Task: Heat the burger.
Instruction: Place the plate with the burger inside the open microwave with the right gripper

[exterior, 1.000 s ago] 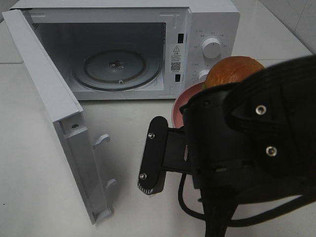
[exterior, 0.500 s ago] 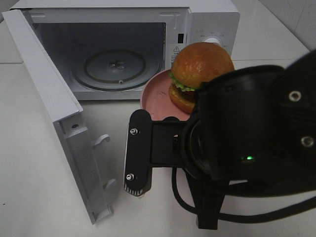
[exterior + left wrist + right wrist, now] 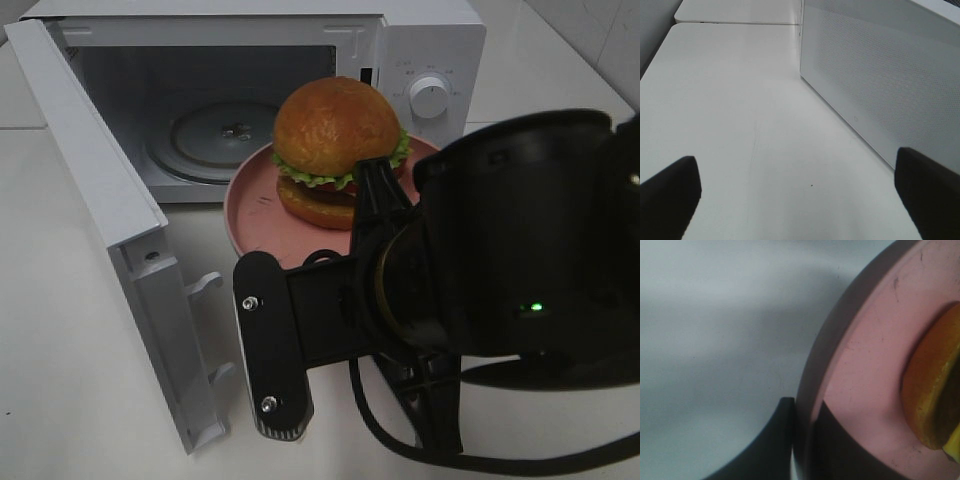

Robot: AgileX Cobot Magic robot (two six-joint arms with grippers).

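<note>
The burger, with its glossy brown bun, lettuce and tomato, sits on a round pink plate. The plate hangs in the air just in front of the open microwave, over the right part of its opening. My right gripper is shut on the plate's rim; the right wrist view shows the plate and the burger's bottom bun close up. My left gripper is open and holds nothing, low over the table beside the outer face of the microwave's open door.
The microwave door stands swung wide open at the left, reaching toward the table's front. The glass turntable inside is bare. My bulky right arm fills the lower right of the exterior view and hides the table behind it.
The right arm has carried the plate and burger leftward, from in front of the control panel to in front of the microwave's opening. The left gripper has stayed open.
</note>
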